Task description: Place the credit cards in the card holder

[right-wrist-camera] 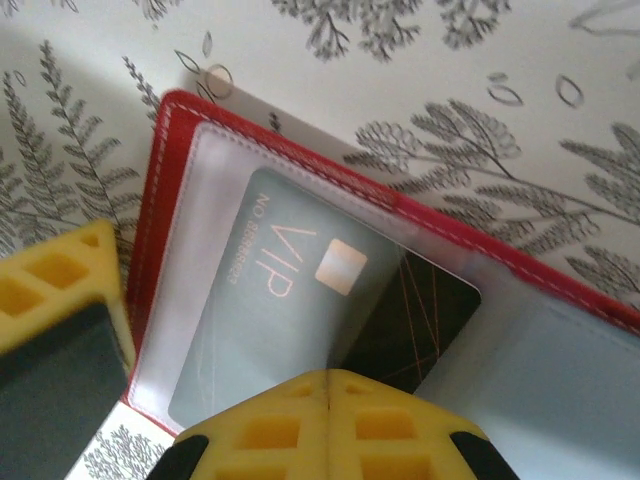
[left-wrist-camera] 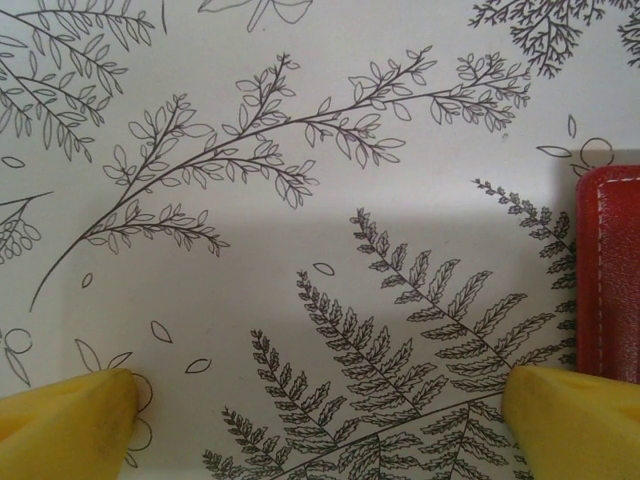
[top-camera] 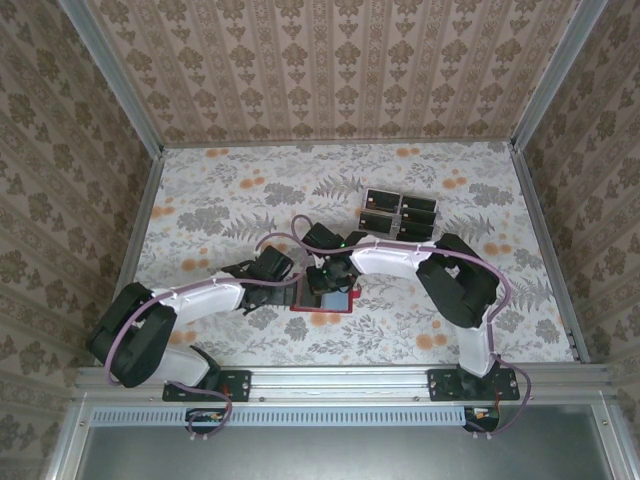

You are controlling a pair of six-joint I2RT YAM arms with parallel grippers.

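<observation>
A: Where's the card holder [right-wrist-camera: 155,220]?
B: Lying open right under the right gripper [right-wrist-camera: 210,305], a VIP card [right-wrist-camera: 280,290] partly inside its clear pocket (whether the fingers pinch it, I can't tell).
A: The left gripper [left-wrist-camera: 320,430]?
B: Fingers spread, empty; the holder's red edge lies just beside one fingertip [left-wrist-camera: 575,425].

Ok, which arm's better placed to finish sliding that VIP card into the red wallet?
Right. The right gripper is over the open card holder, at the card lying partly under the clear pocket. The left gripper is open over table, beside the holder's edge.
</observation>
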